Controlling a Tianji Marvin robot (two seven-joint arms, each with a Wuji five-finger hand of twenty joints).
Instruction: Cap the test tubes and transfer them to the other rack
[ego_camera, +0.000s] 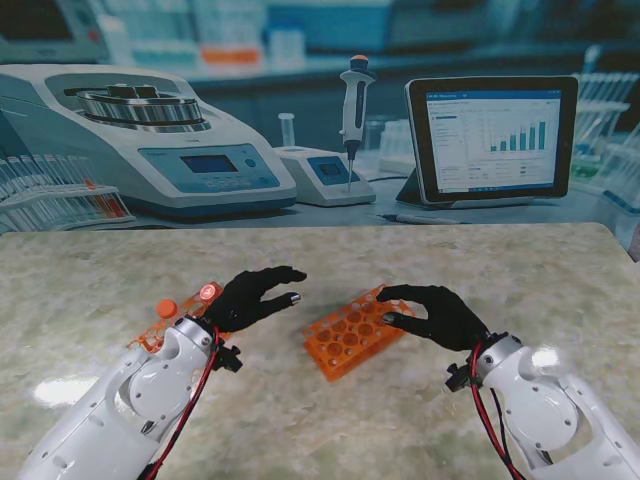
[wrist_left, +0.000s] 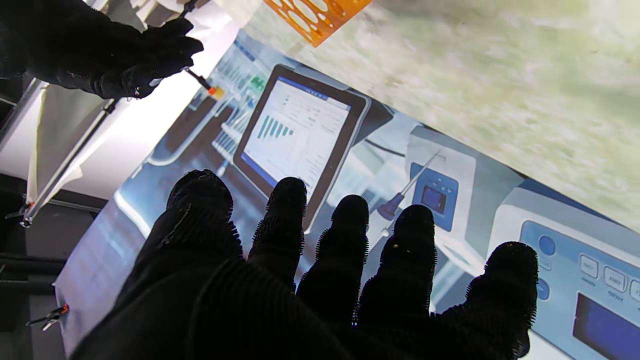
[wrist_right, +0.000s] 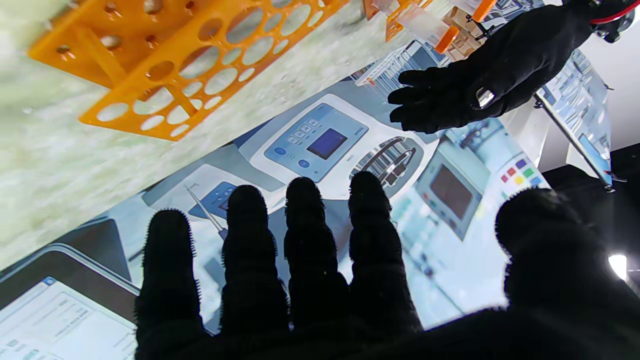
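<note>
An empty orange rack (ego_camera: 352, 331) stands in the middle of the table; its holes show in the right wrist view (wrist_right: 185, 70) and one corner shows in the left wrist view (wrist_left: 320, 17). A second orange rack (ego_camera: 160, 325) with orange-capped tubes (ego_camera: 209, 291) sits at the left, mostly hidden behind my left wrist; its tubes (wrist_right: 430, 25) appear in the right wrist view. My left hand (ego_camera: 250, 297) hovers between the two racks, open, fingers spread, holding nothing. My right hand (ego_camera: 440, 313) hangs open over the empty rack's right end, fingers curved.
A printed lab backdrop stands along the table's far edge, showing a centrifuge (ego_camera: 150, 140), a pipette (ego_camera: 355, 105) and a tablet (ego_camera: 490, 135). The marble tabletop (ego_camera: 420, 260) stretches between the racks and the backdrop.
</note>
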